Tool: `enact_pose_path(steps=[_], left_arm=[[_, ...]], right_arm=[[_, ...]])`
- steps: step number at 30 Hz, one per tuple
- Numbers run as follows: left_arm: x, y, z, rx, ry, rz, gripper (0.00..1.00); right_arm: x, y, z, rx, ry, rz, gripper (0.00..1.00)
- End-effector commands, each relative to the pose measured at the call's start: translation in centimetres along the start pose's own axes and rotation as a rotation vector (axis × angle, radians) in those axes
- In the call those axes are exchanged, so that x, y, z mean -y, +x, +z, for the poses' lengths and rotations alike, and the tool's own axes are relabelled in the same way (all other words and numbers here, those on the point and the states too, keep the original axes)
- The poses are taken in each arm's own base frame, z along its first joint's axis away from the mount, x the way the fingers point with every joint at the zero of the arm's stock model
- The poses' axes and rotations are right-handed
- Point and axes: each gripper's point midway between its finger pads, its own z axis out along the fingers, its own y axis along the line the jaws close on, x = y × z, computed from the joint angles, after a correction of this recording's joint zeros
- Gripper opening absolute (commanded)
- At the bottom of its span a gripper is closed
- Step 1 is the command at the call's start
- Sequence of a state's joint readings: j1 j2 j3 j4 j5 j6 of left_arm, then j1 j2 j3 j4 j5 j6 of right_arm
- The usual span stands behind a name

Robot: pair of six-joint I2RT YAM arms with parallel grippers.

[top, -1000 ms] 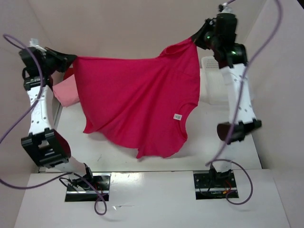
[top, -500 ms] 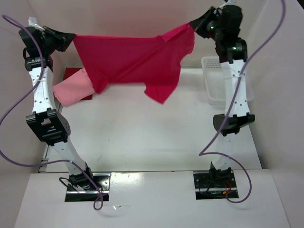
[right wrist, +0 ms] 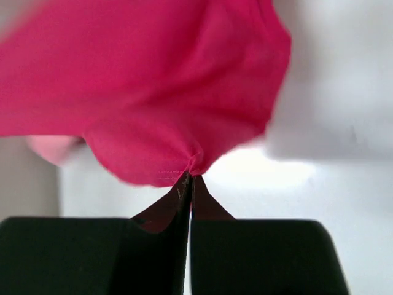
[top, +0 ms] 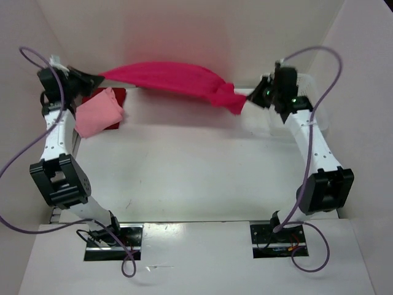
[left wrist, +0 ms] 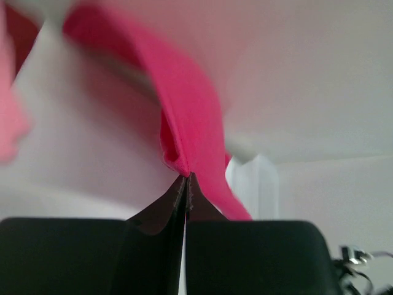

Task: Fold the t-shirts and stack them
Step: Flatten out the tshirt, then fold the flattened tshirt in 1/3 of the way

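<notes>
The magenta-crimson t-shirt (top: 172, 78) hangs stretched in a narrow band across the back of the table between my two grippers. My left gripper (top: 95, 78) is shut on its left end, seen in the left wrist view (left wrist: 185, 175) with the cloth (left wrist: 190, 110) rising from the tips. My right gripper (top: 249, 98) is shut on its right end, seen in the right wrist view (right wrist: 190, 175) with the cloth (right wrist: 141, 92) bunched above. The folded light pink shirt (top: 98, 114) lies on the dark red shirt (top: 116, 94) at the back left.
The white mesh basket (top: 288, 120) stands at the back right behind my right arm. White walls close in the table on the left, back and right. The white tabletop (top: 196, 166) spreads in front of the shirts.
Both grippers have swung down. The magenta shirt, spread wide and hanging a second ago, is now pulled into a thin band low over the back of the table.
</notes>
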State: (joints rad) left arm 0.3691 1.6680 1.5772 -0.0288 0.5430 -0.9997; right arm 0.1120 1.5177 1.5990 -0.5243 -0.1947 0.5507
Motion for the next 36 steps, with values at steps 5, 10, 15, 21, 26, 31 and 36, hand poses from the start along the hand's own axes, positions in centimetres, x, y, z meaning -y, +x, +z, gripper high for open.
enact_pose_path(steps=[5, 10, 15, 21, 26, 31, 36], left_arm=[[-12.3, 11.6, -5.3, -0.125, -0.244, 0.012, 0.0], [-17.7, 18.3, -10.6, -0.221, -0.428, -0.027, 0.0], [-19.9, 22.3, -14.8, -0.283, -0.538, -0.07, 0.0], [-18.2, 22.5, -16.7, -0.295, -0.54, -0.082, 0.0], [-18.3, 22.2, -15.4, -0.313, -0.526, -0.104, 0.0], [-18.8, 20.2, -12.7, -0.297, -0.519, -0.104, 0.0], [-19.3, 18.5, -9.8, -0.286, -0.518, -0.085, 0.0]], right_arm=[[10.7, 15.4, -1.5, -0.297, 0.22, 0.039, 0.0], [12.6, 21.1, -5.3, -0.44, 0.272, 0.101, 0.0], [11.7, 23.0, -8.8, -0.521, 0.263, 0.16, 0.0], [11.1, 23.8, -13.1, -0.528, 0.271, 0.171, 0.0], [10.5, 22.2, -11.9, -0.47, 0.241, 0.153, 0.0], [10.4, 17.5, -6.3, -0.368, 0.243, 0.07, 0.0], [12.0, 16.0, 0.0, -0.394, 0.295, 0.031, 0.0]])
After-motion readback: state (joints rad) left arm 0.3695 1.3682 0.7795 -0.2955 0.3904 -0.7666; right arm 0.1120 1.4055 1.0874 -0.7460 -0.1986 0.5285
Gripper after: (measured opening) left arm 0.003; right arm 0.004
